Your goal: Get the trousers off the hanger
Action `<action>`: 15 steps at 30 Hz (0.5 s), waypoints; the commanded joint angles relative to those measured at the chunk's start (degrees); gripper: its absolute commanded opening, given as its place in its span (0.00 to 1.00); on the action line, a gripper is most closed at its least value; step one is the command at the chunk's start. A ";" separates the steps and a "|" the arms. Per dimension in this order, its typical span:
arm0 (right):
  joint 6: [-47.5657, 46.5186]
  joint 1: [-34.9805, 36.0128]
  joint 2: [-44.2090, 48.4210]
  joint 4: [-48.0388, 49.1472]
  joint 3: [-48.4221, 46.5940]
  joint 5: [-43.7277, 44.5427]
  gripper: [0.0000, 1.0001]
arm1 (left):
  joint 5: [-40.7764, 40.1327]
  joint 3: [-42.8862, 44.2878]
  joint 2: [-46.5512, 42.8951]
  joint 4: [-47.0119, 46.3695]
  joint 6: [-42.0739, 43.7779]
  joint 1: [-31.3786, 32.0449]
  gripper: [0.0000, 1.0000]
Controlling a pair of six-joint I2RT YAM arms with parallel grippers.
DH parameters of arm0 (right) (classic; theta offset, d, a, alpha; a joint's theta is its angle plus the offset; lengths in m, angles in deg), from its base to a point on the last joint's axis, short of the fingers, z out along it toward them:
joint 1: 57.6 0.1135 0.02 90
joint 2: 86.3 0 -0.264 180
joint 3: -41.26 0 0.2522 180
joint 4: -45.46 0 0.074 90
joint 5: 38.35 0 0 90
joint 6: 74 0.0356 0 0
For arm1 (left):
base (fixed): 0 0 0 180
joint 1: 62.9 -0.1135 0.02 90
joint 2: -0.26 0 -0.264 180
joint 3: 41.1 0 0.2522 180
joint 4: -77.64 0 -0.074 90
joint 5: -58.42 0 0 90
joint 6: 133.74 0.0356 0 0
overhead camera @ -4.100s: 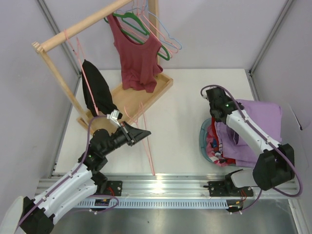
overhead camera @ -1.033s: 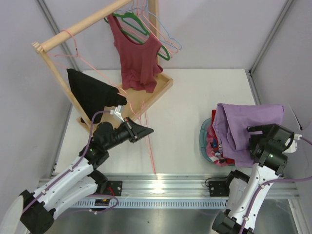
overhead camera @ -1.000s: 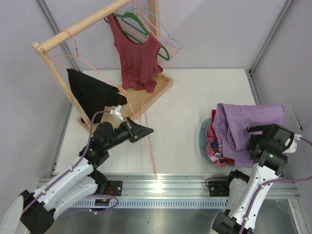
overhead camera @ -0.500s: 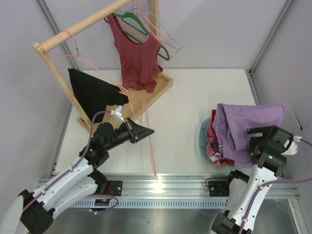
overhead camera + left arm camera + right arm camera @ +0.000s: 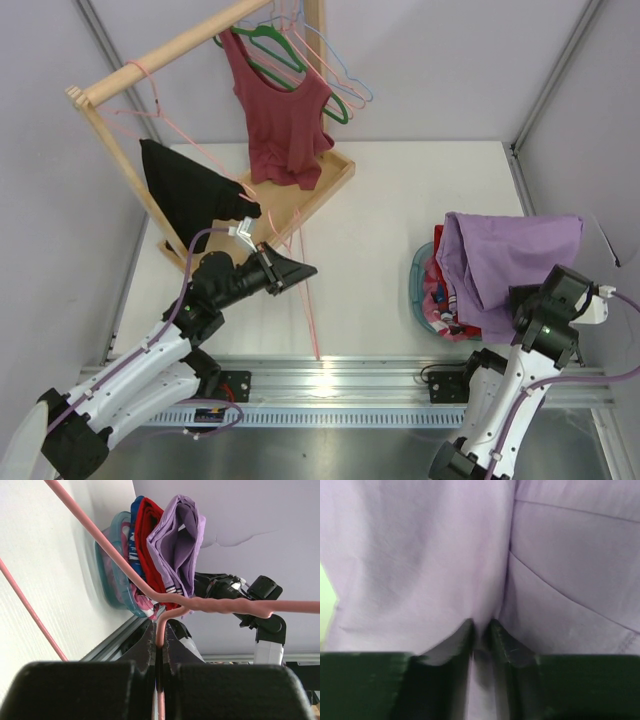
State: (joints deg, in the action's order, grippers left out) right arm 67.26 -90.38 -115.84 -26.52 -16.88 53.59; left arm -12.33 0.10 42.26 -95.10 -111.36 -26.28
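The lilac trousers (image 5: 500, 258) lie draped over a basket at the right, clear of the hanger. My right gripper (image 5: 522, 296) presses into their near edge. In the right wrist view its fingertips (image 5: 470, 628) stand nearly together, and the gripper (image 5: 482, 628) pinches a fold of the trousers (image 5: 420, 555). The thin pale pink hanger (image 5: 306, 300) slants down toward the table's front rail. My left gripper (image 5: 292, 270) is shut on its wire. In the left wrist view the hanger (image 5: 115, 562) bends down into the shut left gripper (image 5: 160, 632).
A teal basket (image 5: 415, 285) holds red and patterned clothes under the trousers. A wooden rack (image 5: 170, 50) at the back left carries a maroon top (image 5: 280, 110), a black garment (image 5: 190, 195) and green and blue hangers (image 5: 340, 100). Its tray base (image 5: 300, 200) lies beside my left gripper.
The right gripper's jaws have closed from wide open onto the lilac fabric, and its wrist has dropped slightly toward the near edge. The left arm and hanger stay put.
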 commanded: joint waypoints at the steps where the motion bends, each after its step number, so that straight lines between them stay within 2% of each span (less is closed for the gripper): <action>1: -0.55 -0.27 -0.43 4.43 -0.44 2.01 0.23 | 0.09 2.26 -0.16 -0.09 -0.24 0.38 0.00; 3: -1.34 -0.27 -0.69 4.25 -2.55 3.07 0.15 | 0.18 2.87 0.10 0.35 -0.06 0.38 0.00; 4: -2.30 -0.27 -0.69 4.16 -3.42 4.21 0.04 | 0.09 3.05 0.10 0.79 0.29 0.47 0.00; 5: -2.66 -0.27 -0.78 3.99 -5.00 4.57 0.00 | 0.09 3.23 0.19 1.83 0.55 0.56 0.00; 15: -5.91 -0.27 -0.78 1.97 -16.68 5.01 0.00 | -1.49 12.81 2.56 13.09 7.14 1.61 0.00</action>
State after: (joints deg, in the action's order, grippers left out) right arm 63.42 -90.40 -116.49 -25.38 -28.72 57.72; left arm -13.80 8.63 44.18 -84.76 -107.38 -25.14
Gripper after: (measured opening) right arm 0.022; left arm 0.039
